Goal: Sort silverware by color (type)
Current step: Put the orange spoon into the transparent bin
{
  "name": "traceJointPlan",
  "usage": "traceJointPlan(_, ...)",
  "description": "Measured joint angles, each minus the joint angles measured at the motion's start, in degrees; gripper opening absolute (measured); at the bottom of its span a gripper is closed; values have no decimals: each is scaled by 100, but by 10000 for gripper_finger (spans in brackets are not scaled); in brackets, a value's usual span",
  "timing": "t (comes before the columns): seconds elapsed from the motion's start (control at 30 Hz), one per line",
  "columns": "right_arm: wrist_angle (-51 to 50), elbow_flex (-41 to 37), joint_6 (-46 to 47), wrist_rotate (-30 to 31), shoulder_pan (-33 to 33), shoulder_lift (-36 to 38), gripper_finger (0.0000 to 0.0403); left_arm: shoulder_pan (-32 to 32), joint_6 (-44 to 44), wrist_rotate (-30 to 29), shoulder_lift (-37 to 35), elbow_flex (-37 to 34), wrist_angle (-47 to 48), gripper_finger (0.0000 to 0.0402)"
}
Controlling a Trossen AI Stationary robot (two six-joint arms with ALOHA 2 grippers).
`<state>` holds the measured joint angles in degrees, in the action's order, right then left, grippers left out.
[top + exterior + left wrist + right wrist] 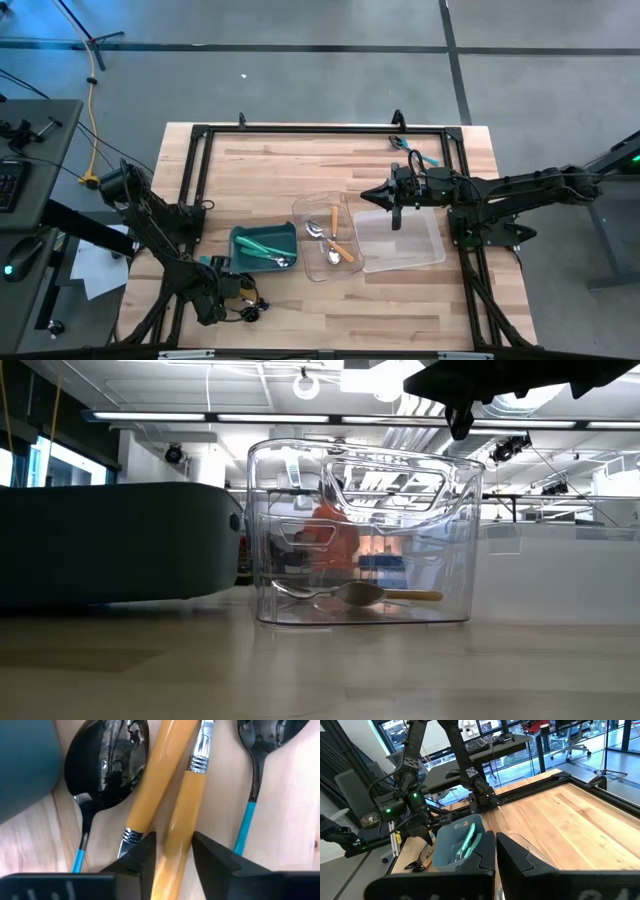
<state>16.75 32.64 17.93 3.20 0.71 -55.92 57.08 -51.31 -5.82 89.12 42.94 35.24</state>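
Observation:
My left gripper (228,290) is low over a small pile of silverware (247,303) at the table's near left, in front of the teal bin (265,245). In the left wrist view its fingers stand on either side of an orange handle (182,815). Beside that handle lie a second orange-handled piece (150,795) and two black-headed spoons with teal handles (107,765) (260,750). Teal-handled spoons (262,250) lie in the bin. Orange-handled spoons (335,240) lie in a clear tray (303,215). My right gripper (384,193) is shut and empty above the trays. My left gripper is closing on the orange handle's middle (172,855) with its two fingers (145,855), which come from above and stand across it. The handle's ferrule and silver neck (200,760) reach away from the fingers over the tabletop. The piece is not lifted.
A second clear tray (432,250) stands right of the first, with nothing in it. A black frame (300,130) runs around the work area. A teal tool (420,152) lies at the far right. In the low view the bin (110,545) and tray (300,480) stand side by side.

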Motion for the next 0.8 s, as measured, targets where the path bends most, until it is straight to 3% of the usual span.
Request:
traceJointPlan(0.33, 0, -2, 0, 2, 0, 0, 0, 11, 204, 150, -8, 99, -30, 45)
traceJointPlan(0.8, -22, -2, 0, 2, 2, 0, 0, 9, 531, 157, -15, 136, 105, 44)
